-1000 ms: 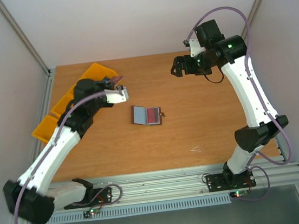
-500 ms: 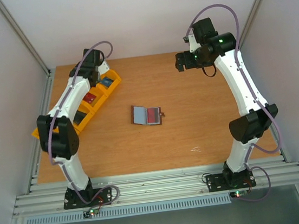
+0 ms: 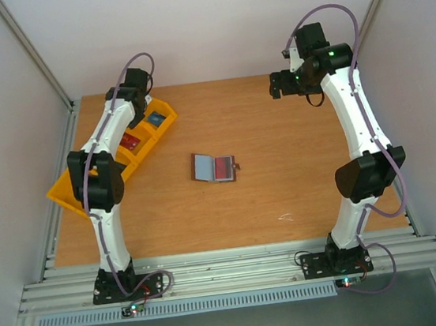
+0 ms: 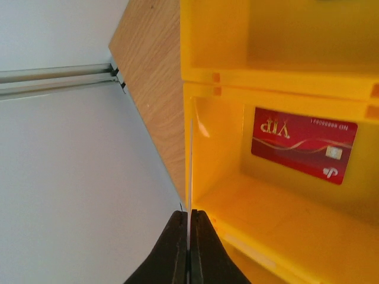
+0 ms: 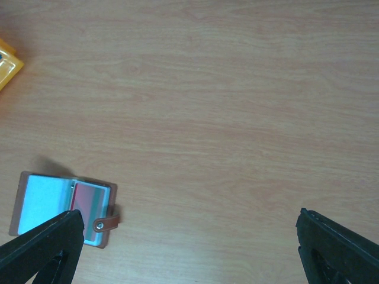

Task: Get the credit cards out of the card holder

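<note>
Left wrist: claw (image 4: 189, 214), card (image 4: 191, 165) above bin (image 4: 216, 177)

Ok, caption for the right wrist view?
Open right claw hovers above the table, open card holder with a red card at lower left.

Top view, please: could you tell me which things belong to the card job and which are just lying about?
Job: card holder, open; red card inside it; red VIP card in a yellow bin; edge-on card in left gripper.
Lying about: pale scrap on table.
</note>
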`<move>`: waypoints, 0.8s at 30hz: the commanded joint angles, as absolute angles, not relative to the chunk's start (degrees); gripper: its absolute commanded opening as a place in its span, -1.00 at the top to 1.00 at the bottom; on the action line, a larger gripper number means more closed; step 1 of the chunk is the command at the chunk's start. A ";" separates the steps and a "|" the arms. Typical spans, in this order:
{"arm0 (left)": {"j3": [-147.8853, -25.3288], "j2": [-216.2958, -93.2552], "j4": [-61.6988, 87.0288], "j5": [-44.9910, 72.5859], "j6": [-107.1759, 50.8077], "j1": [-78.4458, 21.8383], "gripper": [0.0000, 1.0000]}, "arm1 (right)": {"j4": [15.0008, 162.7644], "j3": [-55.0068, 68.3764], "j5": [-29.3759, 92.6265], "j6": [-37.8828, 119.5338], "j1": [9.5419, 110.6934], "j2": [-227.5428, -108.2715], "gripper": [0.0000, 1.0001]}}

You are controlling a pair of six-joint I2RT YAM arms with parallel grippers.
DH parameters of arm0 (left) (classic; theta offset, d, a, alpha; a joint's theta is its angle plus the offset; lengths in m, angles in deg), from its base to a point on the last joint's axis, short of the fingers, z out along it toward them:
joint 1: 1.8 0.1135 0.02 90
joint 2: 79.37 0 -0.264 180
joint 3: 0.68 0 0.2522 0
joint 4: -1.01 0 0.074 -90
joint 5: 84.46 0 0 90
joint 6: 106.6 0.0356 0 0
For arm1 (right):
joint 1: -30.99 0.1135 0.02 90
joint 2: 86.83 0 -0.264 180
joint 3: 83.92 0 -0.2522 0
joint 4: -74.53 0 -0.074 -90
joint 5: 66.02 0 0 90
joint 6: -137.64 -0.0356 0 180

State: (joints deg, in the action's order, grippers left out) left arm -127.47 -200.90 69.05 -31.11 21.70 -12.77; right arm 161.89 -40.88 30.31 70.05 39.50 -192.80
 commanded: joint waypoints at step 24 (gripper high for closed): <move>-121.30 -208.84 54.30 -34.24 26.87 -11.38 1.00 | 163.49 -41.63 33.00 72.69 37.49 -192.53 -0.97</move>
State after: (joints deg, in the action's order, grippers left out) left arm -122.44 -207.99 57.77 -33.66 24.89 -11.93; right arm 162.28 -41.38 32.43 72.04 37.91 -192.89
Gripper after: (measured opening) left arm 0.009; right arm 0.986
